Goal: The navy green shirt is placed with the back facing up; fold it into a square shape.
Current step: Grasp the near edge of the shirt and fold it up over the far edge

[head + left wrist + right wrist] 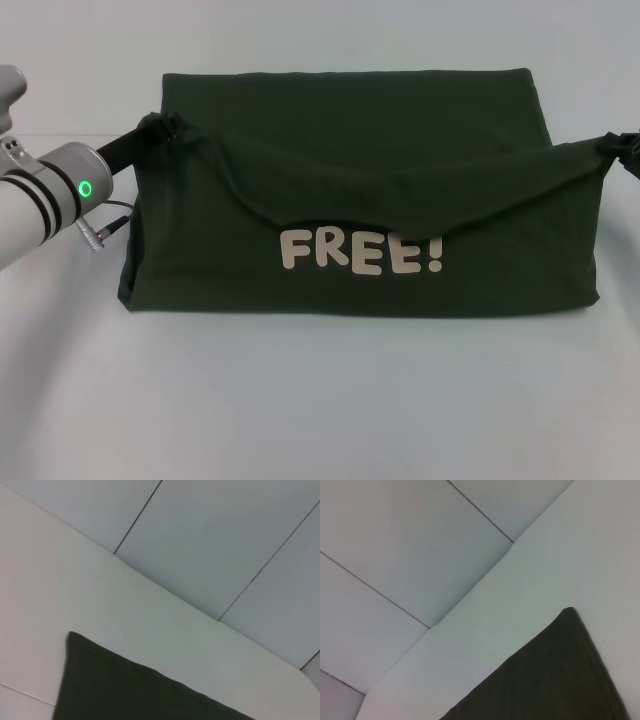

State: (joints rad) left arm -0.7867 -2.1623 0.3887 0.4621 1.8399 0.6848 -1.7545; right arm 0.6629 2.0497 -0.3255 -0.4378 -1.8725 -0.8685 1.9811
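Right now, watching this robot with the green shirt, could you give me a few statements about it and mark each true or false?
1. The navy green shirt shows the cream word "FREE!". True.
2. The left gripper pinches one end of a raised fold. True.
3. The right gripper rests idle away from the shirt. False: it holds the fold's other end.
4. The fold between the grippers is pulled tight. False: it sags in the middle.
5. The shirt lies on a dark table. False: the table is white.

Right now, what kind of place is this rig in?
Probably a lab or test bench: a plain white table, pale panelled wall, and only a green shirt laid out, pinched at each side by the left gripper and right gripper.
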